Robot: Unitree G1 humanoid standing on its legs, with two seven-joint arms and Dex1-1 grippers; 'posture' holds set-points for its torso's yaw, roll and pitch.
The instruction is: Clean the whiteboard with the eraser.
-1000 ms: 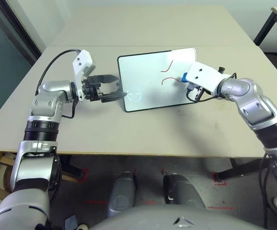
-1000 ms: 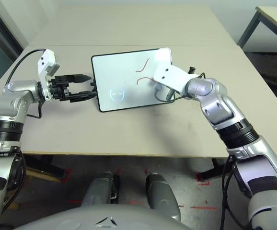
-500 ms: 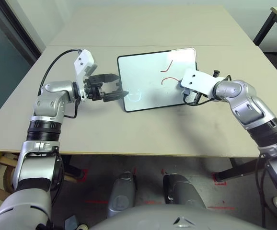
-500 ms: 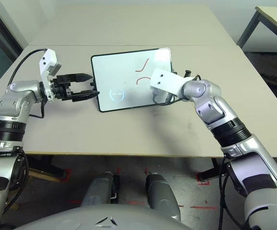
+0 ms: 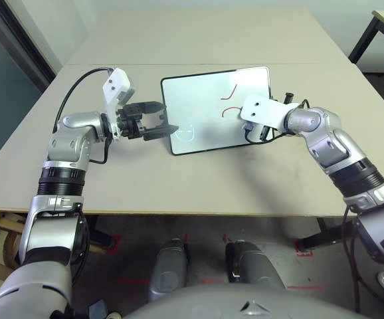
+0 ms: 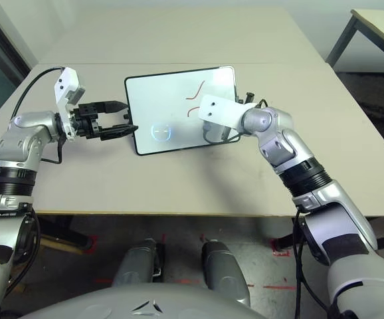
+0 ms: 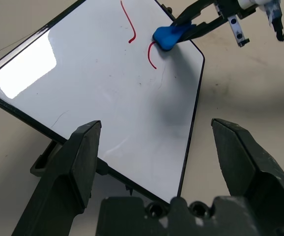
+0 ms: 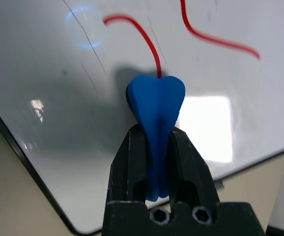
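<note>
Two red strokes mark our glossy black-framed whiteboard on the table; our left gripper stands spread wide at the board's near-left edge. Left wrist view: the eraser touches one red squiggle. Right wrist view: our right gripper is clamped on the blue eraser, its tip at the stroke's end.

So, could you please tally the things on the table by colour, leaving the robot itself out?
White: 1, the whiteboard
Blue: 1, the eraser
Red: 2, the squiggles drawn on the board
Total: 4
</note>
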